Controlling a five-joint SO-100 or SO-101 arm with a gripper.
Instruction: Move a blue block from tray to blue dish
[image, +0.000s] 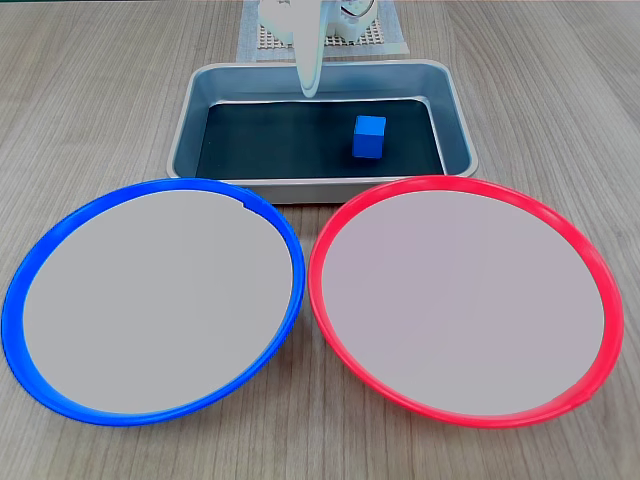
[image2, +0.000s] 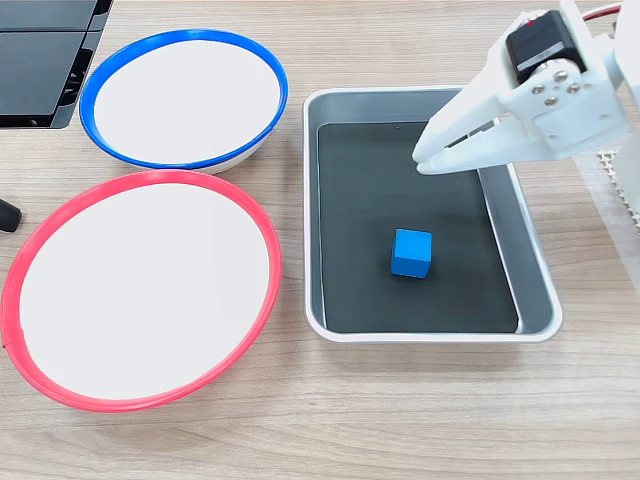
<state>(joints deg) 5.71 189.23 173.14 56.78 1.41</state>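
Note:
The blue block (image: 369, 137) (image2: 411, 253) rests on the dark bottom of the grey metal tray (image: 189, 130) (image2: 430, 335), toward its right side in a fixed view. My white gripper (image: 311, 88) (image2: 424, 160) hangs over the far part of the tray, well clear of the block. Its fingers are pressed together with nothing between them. The blue dish (image: 150, 300) (image2: 180, 95) lies beside the tray with nothing on its pale centre.
A red-rimmed dish (image: 465, 300) (image2: 140, 285) of the same size lies next to the blue one. A black panel (image2: 40, 60) sits at one table corner. A white mesh mat (image: 262, 40) lies under the arm's base behind the tray.

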